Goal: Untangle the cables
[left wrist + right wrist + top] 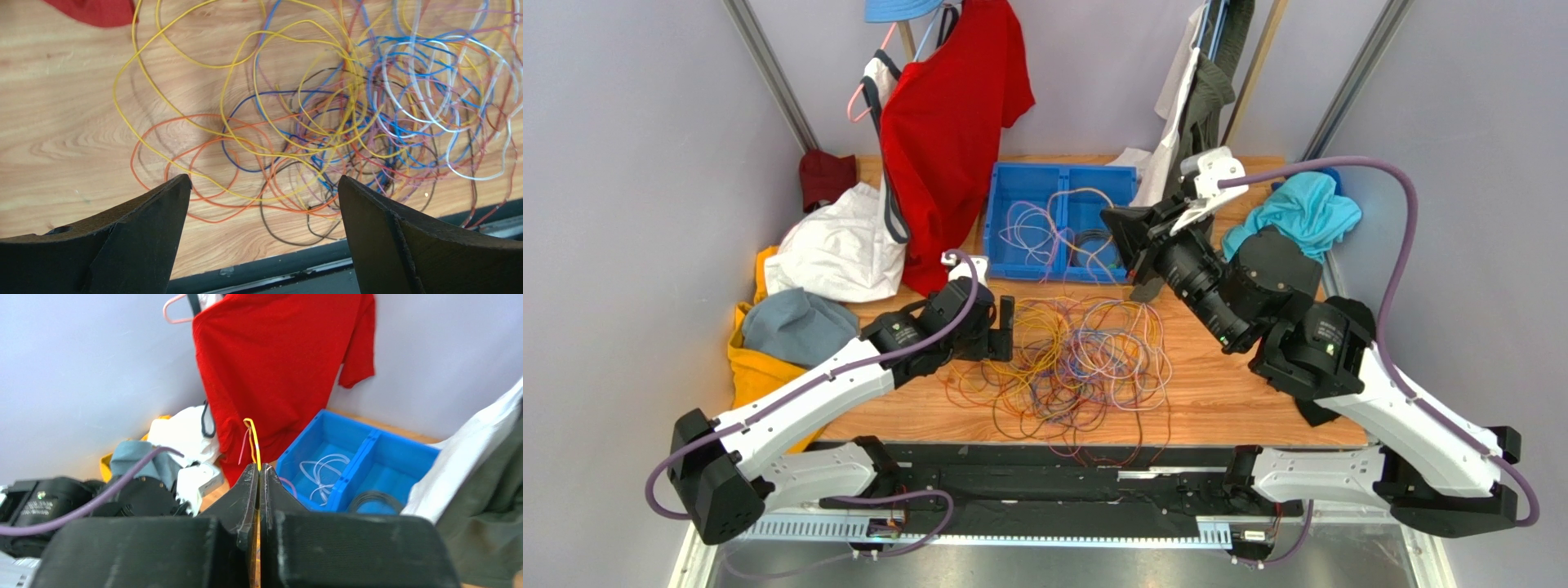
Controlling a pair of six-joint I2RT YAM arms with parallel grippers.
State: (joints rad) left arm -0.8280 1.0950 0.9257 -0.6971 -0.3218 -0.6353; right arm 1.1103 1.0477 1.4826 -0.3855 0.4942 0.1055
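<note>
Tangled cables [1081, 361], heaped before the bin [997, 227].
My left gripper [263, 179] gapes wide over the heap; my right gripper [258, 470], by the bin's front, pinches yellow and pink ones.

red T-shirt [946, 110] hanging at back | blue bin [1028, 184] on wooden table [1216, 392] | white cloth [836, 251] left | teal cloth [1308, 208] right
</note>
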